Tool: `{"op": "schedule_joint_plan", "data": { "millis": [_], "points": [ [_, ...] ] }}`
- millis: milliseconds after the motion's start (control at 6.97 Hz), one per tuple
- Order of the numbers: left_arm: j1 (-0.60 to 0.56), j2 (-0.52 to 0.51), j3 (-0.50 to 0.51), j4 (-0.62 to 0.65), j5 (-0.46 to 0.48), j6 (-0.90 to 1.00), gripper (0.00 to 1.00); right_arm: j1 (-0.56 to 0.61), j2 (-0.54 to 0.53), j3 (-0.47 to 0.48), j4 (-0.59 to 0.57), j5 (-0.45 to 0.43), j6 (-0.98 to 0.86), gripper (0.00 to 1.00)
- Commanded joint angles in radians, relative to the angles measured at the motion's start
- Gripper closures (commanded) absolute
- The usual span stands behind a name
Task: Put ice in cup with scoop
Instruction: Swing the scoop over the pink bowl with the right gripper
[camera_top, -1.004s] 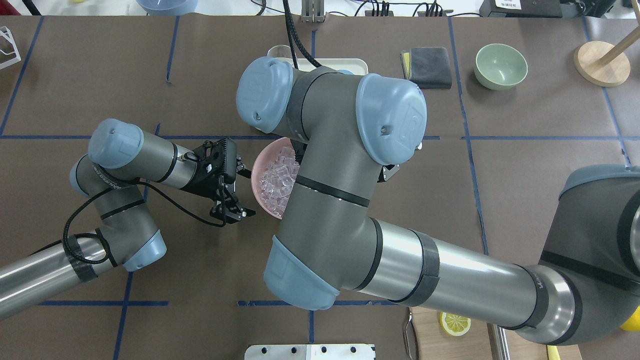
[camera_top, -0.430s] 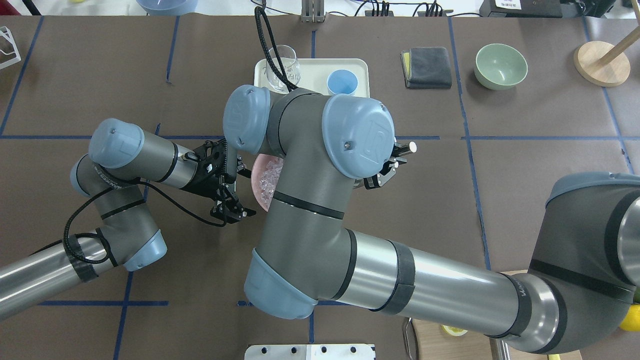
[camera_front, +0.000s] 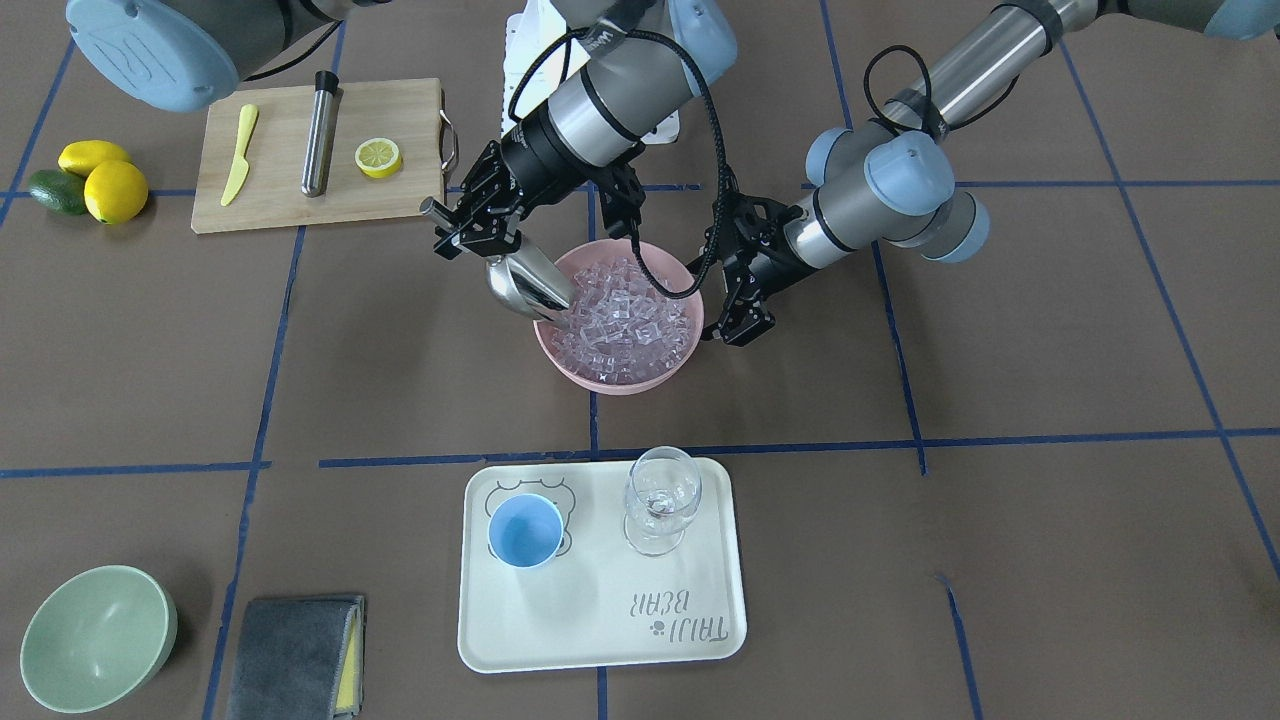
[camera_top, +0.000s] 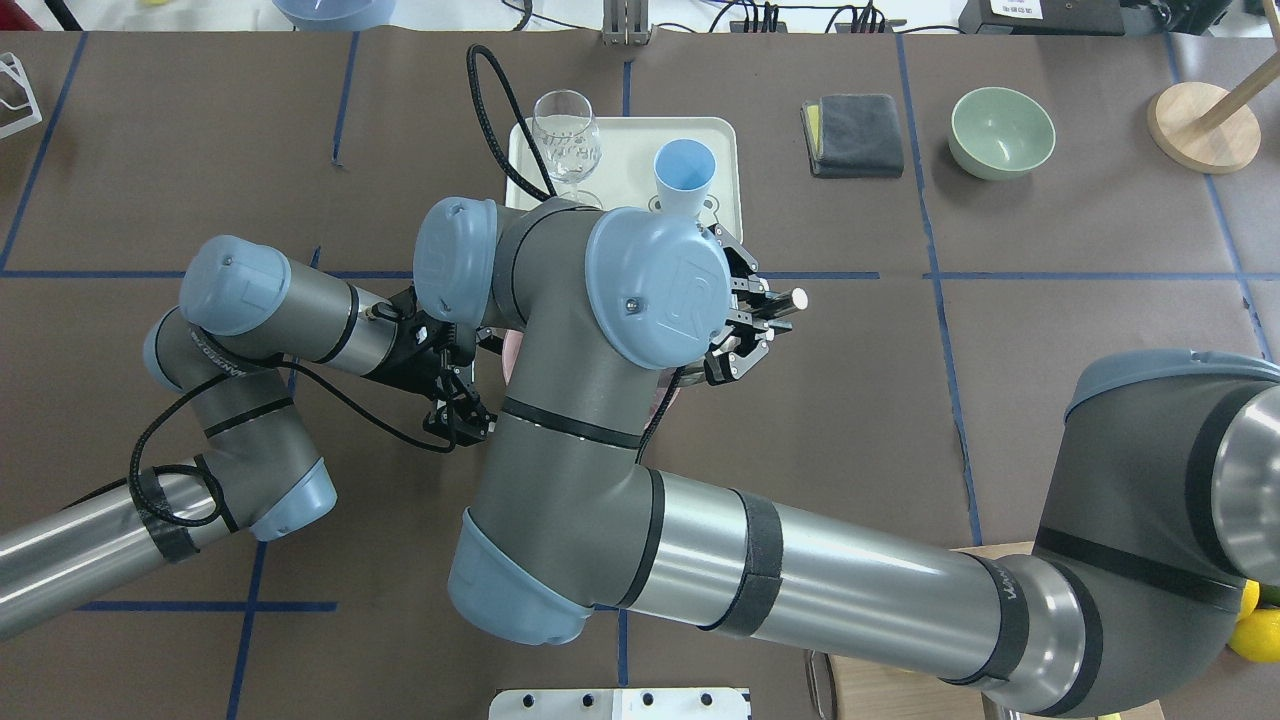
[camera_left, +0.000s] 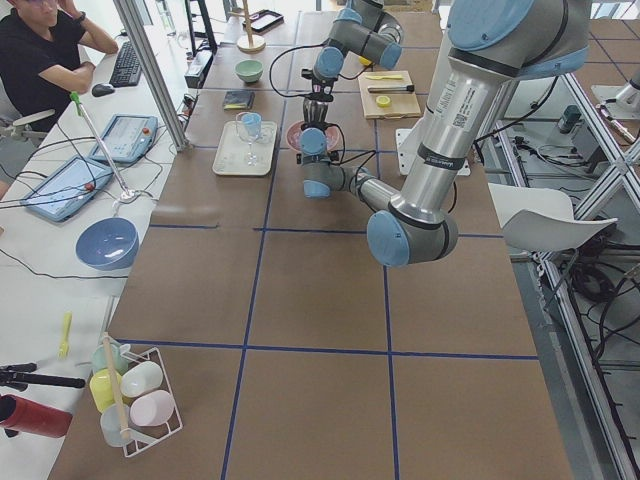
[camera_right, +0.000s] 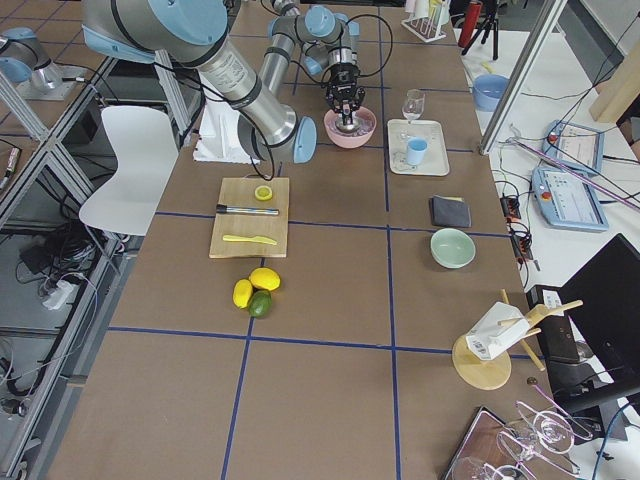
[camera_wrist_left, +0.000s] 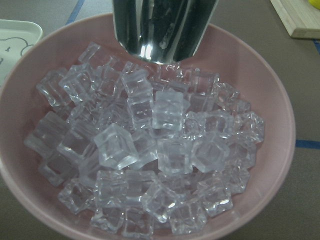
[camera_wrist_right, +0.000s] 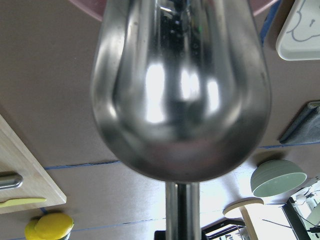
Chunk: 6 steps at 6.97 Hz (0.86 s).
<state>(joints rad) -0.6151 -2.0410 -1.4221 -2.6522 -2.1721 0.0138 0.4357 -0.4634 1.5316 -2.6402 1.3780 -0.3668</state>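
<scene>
The ice (camera_front: 625, 315) fills a pink bowl (camera_front: 612, 380) at mid-table; up close the cubes (camera_wrist_left: 150, 150) are heaped. My right gripper (camera_front: 470, 232) is shut on the thin handle of the steel scoop (camera_front: 525, 285), which tilts down over the bowl's rim with its mouth against the cubes. The scoop's (camera_wrist_right: 180, 90) shiny back fills the right wrist view. My left gripper (camera_front: 735, 300) is open beside the bowl's opposite rim, holding nothing. The light-blue cup (camera_front: 525, 530) stands upright on a white tray (camera_front: 600, 625). From overhead the cup (camera_top: 685, 172) shows beyond my right arm, which hides the bowl.
A clear wine glass (camera_front: 660, 500) stands beside the cup on the tray. A cutting board (camera_front: 320, 155) holds a steel cylinder, a lemon half and a yellow knife. A green bowl (camera_front: 95, 635) and a grey cloth (camera_front: 295, 655) lie at the near-left corner of the front-facing view.
My right arm has swung leftward and toward the robot in the overhead view, uncovering the tray, cup and wine glass and covering the pink bowl. The left arm stayed in place.
</scene>
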Motion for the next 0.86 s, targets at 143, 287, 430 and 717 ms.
{"op": "schedule_joint_plan", "data": {
  "millis": [143, 287, 430, 717],
  "points": [
    [0.000, -0.001, 0.000, 0.000, 0.000, 0.000, 0.00, -0.020, -0.026, -0.004, 0.078, -0.010, 0.003, 1.00],
    [0.000, -0.001, 0.000, 0.000, 0.000, 0.000, 0.00, -0.021, -0.029, -0.001, 0.089, -0.010, 0.003, 1.00],
    [0.000, -0.001, 0.000, 0.000, 0.000, 0.000, 0.00, -0.021, -0.052, 0.004, 0.135, -0.010, 0.003, 1.00],
    [-0.002, 0.001, 0.000, 0.000, 0.000, 0.000, 0.00, -0.021, -0.087, 0.022, 0.205, -0.008, 0.002, 1.00]
  ]
}}
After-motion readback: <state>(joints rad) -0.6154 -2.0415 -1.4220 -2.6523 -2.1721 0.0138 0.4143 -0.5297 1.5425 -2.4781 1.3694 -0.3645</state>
